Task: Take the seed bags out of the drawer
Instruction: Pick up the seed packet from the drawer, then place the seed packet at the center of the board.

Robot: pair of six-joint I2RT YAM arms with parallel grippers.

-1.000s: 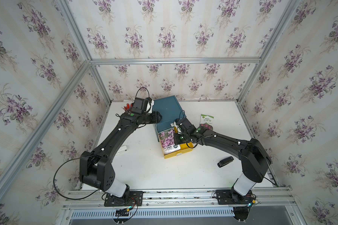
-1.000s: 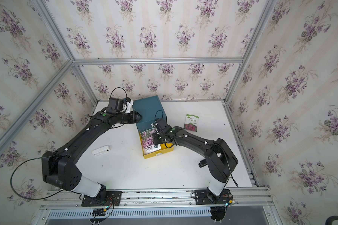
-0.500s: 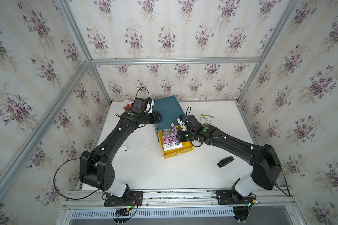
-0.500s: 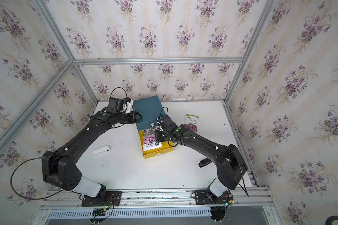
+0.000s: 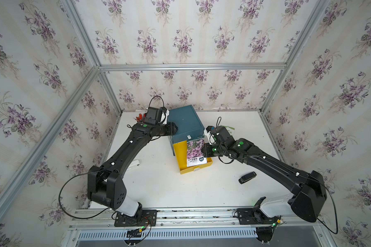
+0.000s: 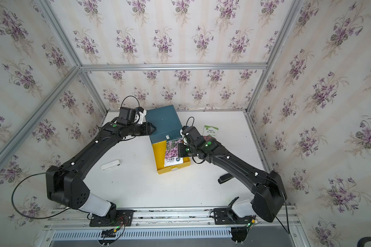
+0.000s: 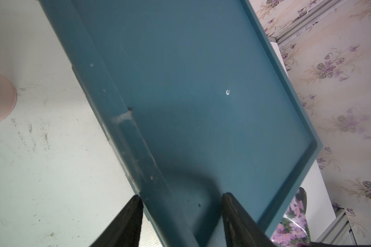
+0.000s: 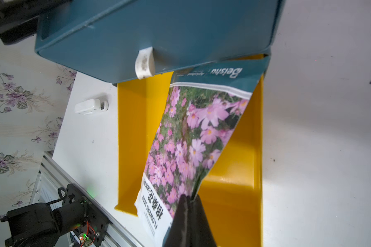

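The blue cabinet (image 5: 184, 122) (image 6: 163, 122) stands at the table's back, its yellow drawer (image 5: 180, 156) (image 6: 159, 156) (image 8: 234, 171) pulled out toward the front. My right gripper (image 5: 204, 149) (image 6: 180, 149) (image 8: 187, 198) is shut on one edge of the pink-flowered seed bag (image 5: 195, 151) (image 6: 173, 150) (image 8: 191, 139). The bag hangs tilted over the drawer's right side. A white-green seed bag (image 6: 210, 130) lies on the table behind the right wrist. My left gripper (image 5: 174, 129) (image 6: 152, 128) (image 7: 181, 200) is part open at the cabinet's (image 7: 191, 85) left rim.
A small black gadget (image 5: 247, 177) (image 6: 225, 178) lies on the table under the right forearm. A white gadget (image 5: 134, 164) (image 6: 110, 165) (image 8: 91, 106) lies left of the drawer, beneath the left forearm. Patterned walls close in the table on three sides.
The right gripper has lifted the pink-flowered bag from lying flat in the drawer and drawn it up and to the right. The left arm has stayed put.
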